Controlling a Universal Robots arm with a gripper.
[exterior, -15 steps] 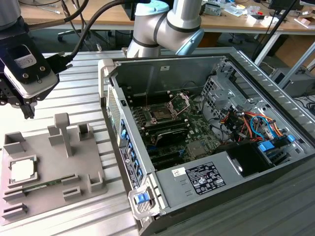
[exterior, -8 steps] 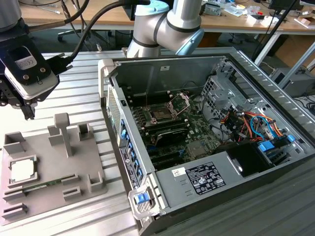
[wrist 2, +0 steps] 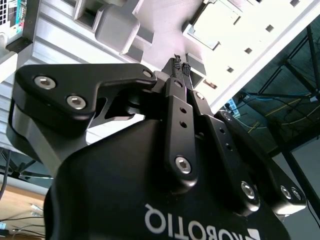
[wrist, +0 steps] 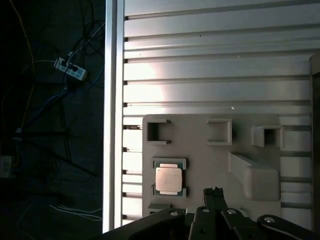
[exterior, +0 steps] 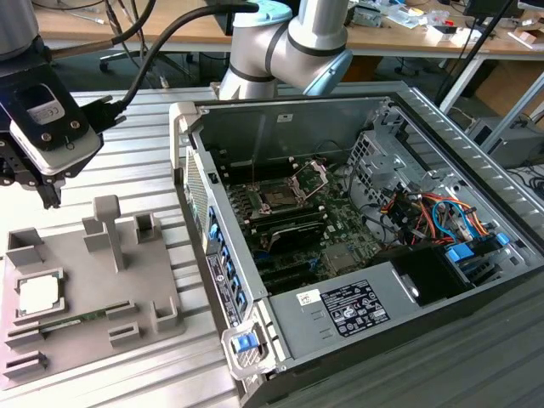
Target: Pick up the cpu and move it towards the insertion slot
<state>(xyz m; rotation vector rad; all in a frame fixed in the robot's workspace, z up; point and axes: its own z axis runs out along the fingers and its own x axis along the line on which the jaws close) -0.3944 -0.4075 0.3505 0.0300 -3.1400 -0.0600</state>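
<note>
The cpu (exterior: 38,294) is a silvery square chip lying flat in a recess of the grey fixture plate (exterior: 89,285), at the exterior view's left. It also shows in both wrist views: cpu (wrist: 168,179), cpu (wrist 2: 216,24). My gripper (exterior: 49,197) hangs above the plate's far edge, apart from the chip and holding nothing. Its black fingertips (wrist 2: 176,64) meet, so the gripper (wrist 2: 180,65) is shut; the gripper (wrist: 214,192) stands beside the chip. The insertion slot (exterior: 279,197) is the metal-framed socket on the board inside the open computer case (exterior: 399,280).
A grey upright post (exterior: 109,229) and several small bracket holders stand on the fixture plate. A thin green memory stick (exterior: 72,320) lies near its front. The ribbed aluminium table (wrist: 215,75) ends in an edge beside the plate. The case wall (exterior: 200,212) stands between plate and socket.
</note>
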